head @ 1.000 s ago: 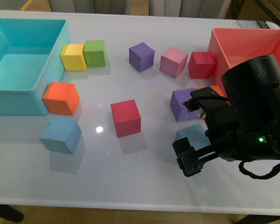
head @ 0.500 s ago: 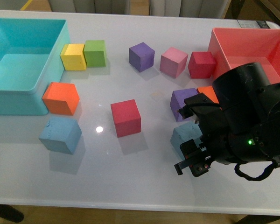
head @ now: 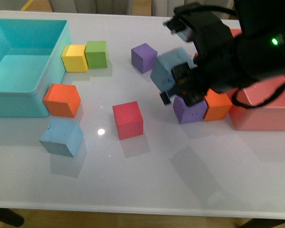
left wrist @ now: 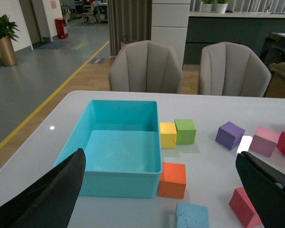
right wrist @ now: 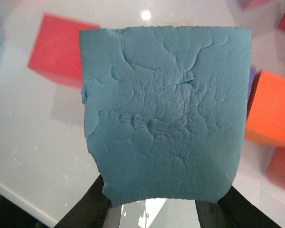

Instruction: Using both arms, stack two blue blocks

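Right claw (head: 179, 56), low a second ago, now carries light sky-blue foam cube (head: 165, 70) above white surface (head: 147, 180), clamped between its jaws. Left claw (left wrist: 159, 159) gapes wide, empty.

The white table (head: 147, 180) bears a purple cube (head: 189, 111) and an orange cube (head: 217, 106) just by the right gripper's (head: 175, 84) jaws, a red cube (head: 128, 119) near them, and a blue block (head: 61, 137) and a turquoise bin (head: 19, 102) well apart.
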Available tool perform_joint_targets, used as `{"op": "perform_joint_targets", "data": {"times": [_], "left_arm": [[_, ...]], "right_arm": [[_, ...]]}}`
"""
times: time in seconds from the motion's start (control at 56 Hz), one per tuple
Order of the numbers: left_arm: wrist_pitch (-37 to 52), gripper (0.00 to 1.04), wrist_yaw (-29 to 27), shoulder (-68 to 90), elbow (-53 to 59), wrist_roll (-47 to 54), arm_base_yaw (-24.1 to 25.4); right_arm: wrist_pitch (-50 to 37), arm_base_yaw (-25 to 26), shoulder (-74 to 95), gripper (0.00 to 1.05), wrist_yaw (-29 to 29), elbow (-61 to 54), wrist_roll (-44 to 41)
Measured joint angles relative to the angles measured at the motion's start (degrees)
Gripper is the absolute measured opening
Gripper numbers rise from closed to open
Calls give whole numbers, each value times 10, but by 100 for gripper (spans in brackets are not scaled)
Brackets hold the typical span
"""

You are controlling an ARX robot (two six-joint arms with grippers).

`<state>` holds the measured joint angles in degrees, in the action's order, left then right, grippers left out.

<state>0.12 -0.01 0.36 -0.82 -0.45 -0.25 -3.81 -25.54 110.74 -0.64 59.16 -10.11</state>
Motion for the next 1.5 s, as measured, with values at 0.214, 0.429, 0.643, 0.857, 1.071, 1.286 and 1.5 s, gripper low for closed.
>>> {"op": "perform_joint_targets", "data": {"times": [0.214, 0.429, 0.643, 0.857, 1.071, 1.286, 1.5], "left_arm": [[0, 96, 0, 0, 0, 0, 0], [0, 96, 0, 0, 0, 0, 0], [0, 96, 0, 0, 0, 0, 0], [0, 96, 0, 0, 0, 0, 0], [0, 96, 0, 0, 0, 0, 0], [0, 96, 0, 0, 0, 0, 0], [0, 96, 0, 0, 0, 0, 0]], "right_arm": [[72, -12, 147, 31, 20, 200, 17], [134, -30, 298, 30, 43, 370, 24], [179, -45, 387, 29, 50, 481, 30], [194, -42, 415, 29, 54, 515, 41], [189, -39, 417, 49, 48, 514, 45], [150, -37, 410, 80, 56, 481, 43], [102, -32, 353, 95, 54, 414, 40]]}}
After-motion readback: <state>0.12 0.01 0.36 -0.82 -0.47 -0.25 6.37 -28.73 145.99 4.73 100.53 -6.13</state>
